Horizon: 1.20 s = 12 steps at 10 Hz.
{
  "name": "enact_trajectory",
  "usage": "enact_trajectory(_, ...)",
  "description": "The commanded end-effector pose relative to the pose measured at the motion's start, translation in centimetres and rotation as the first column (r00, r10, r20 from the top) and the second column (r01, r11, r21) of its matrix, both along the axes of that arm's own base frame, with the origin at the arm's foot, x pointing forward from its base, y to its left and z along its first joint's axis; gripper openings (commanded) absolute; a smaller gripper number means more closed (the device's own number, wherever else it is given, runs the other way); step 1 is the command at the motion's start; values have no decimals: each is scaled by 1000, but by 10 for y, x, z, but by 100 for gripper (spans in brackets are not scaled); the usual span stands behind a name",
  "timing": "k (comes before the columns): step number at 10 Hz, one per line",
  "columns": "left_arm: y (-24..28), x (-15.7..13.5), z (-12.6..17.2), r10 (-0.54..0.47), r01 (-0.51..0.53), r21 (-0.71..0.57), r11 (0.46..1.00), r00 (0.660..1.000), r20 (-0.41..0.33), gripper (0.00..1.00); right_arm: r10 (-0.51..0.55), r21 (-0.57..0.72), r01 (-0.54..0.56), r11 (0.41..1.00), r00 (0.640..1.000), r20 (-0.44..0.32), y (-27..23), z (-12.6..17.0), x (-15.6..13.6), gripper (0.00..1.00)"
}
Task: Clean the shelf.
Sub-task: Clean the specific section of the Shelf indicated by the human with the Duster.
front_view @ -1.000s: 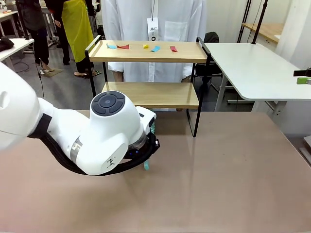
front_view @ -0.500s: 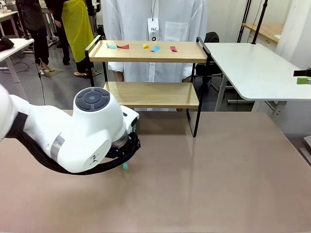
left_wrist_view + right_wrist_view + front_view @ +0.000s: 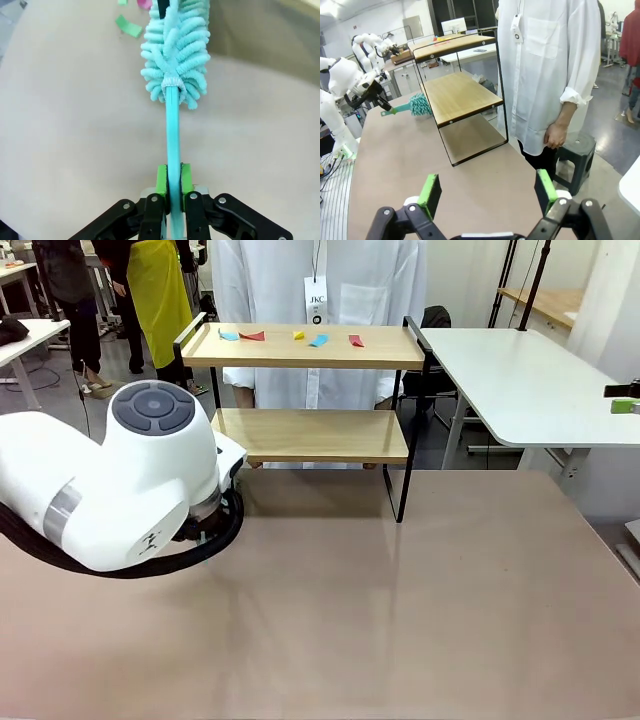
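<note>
Beyond splayed right claw (image 3: 487,192), the shelf (image 3: 460,95), left claw (image 3: 173,181) clamping duster (image 3: 176,50)

left gripper (image 3: 173,179) clamped, right gripper (image 3: 488,191) spread wide

Matt wooden shelf (image 3: 310,435) boards, thin black metal frame; fluffy cloth duster (image 3: 175,60)

Front view: the white left arm (image 3: 130,490) at 9 o'clock covers its own hand (image 3: 173,179) and the lower left leg of the shelf (image 3: 310,435). Scraps (image 3: 300,337) on the top board are too small to tell, possibly paper.
Left wrist view: duster (image 3: 175,60) head cut by the edge at 12 o'clock; handle runs on past the pads (image 3: 161,179) to the bottom edge.
Right wrist view: right hand (image 3: 487,190) body cut off at 6 o'clock.
</note>
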<state>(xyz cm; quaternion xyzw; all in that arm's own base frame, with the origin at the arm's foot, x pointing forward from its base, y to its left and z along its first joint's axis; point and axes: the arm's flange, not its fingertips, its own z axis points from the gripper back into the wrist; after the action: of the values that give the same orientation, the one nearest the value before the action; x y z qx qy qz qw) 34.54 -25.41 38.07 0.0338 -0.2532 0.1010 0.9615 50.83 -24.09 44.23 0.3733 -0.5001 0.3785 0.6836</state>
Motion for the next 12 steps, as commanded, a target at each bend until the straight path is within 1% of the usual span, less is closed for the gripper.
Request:
enact_trajectory(1, 16, -35, 6, -4, 9, -59, 998, 997, 83, 13, 3, -6, -3, 1000, 1000, 3, 1, 3, 0, 100)
enact_trajectory(2, 0, 0, 0, 0, 0, 0, 1000, 1000, 0, 13, 3, -6, -3, 1000, 1000, 3, 1, 3, 0, 100)
enact_trajectory(6, 0, 0, 0, 0, 0, 0, 1000, 1000, 0, 13, 3, -6, -3, 1000, 1000, 3, 1, 3, 0, 100)
enact_trajectory(7, -3, -1, -1, -24, 24, -4, 1000, 1000, -12, 13, 3, -6, -3, 1000, 1000, 3, 1, 3, 0, 100)
enact_trajectory(8, 0, -4, 4, -82, 83, -47, 995, 996, 24, 13, 3, -6, -3, 1000, 1000, 3, 1, 3, 0, 100)
enact_trajectory(9, 8, -6, 5, -138, 140, -77, 987, 990, 32, 13, 3, -6, -3, 1000, 1000, 3, 1, 3, 0, 100)
enact_trajectory(10, 17, -6, 5, -222, 225, -94, 970, 974, 42, 13, 3, -6, -3, 1000, 1000, 3, 1, 3, 0, 100)
enact_trajectory(11, 25, -6, 5, -307, 309, -120, 943, 951, 35, 13, 3, -6, -3, 1000, 1000, 3, 1, 3, 0, 100)
enact_trajectory(12, 33, -5, 5, -393, 393, -129, 911, 919, 25, 13, 3, -6, -3, 1000, 1000, 3, 1, 3, 0, 100)
